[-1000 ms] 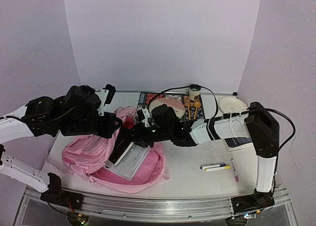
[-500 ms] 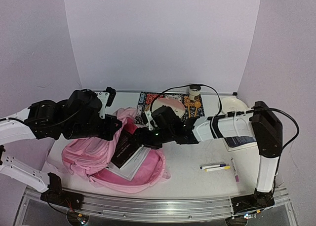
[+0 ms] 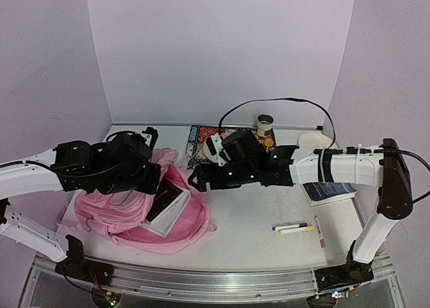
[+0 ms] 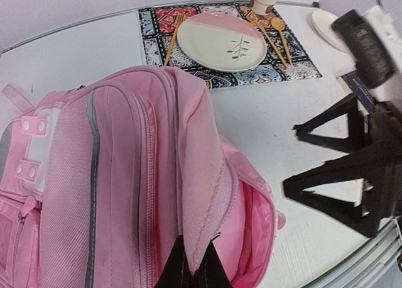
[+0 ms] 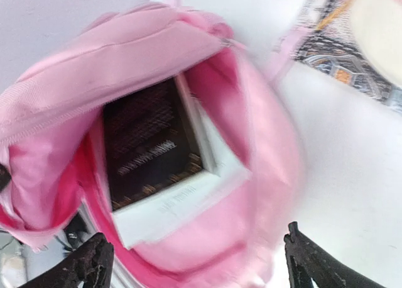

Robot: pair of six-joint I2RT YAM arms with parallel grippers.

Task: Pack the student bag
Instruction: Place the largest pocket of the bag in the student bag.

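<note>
The student bag (image 3: pixel 121 217), a large pink backpack, lies at the left of the table with its main compartment gaping. A book with a dark cover and white pages (image 3: pixel 164 204) sits inside the opening, and shows clearly in the right wrist view (image 5: pixel 151 143). My left gripper (image 4: pixel 191 270) is shut on the bag's upper flap (image 4: pixel 201 175) and holds it up. My right gripper (image 3: pixel 195 178) hangs open just right of the bag's mouth with nothing between its fingers (image 5: pixel 94 263). In the left wrist view the bag's zipped front (image 4: pixel 94 175) faces up.
A patterned placemat (image 4: pixel 157 24) at the back carries a pink-and-white plate (image 4: pixel 220 41), a wooden fork, a spoon and a paper cup (image 3: pixel 265 125). A white saucer (image 3: pixel 316 141), a dark blue book (image 3: pixel 329 190), two markers (image 3: pixel 292 226) and a pen (image 3: pixel 318 231) lie to the right.
My right gripper has opened, let go of the book and drawn back to the right. The book has dropped deeper into the bag. The left arm and the held flap have shifted left.
</note>
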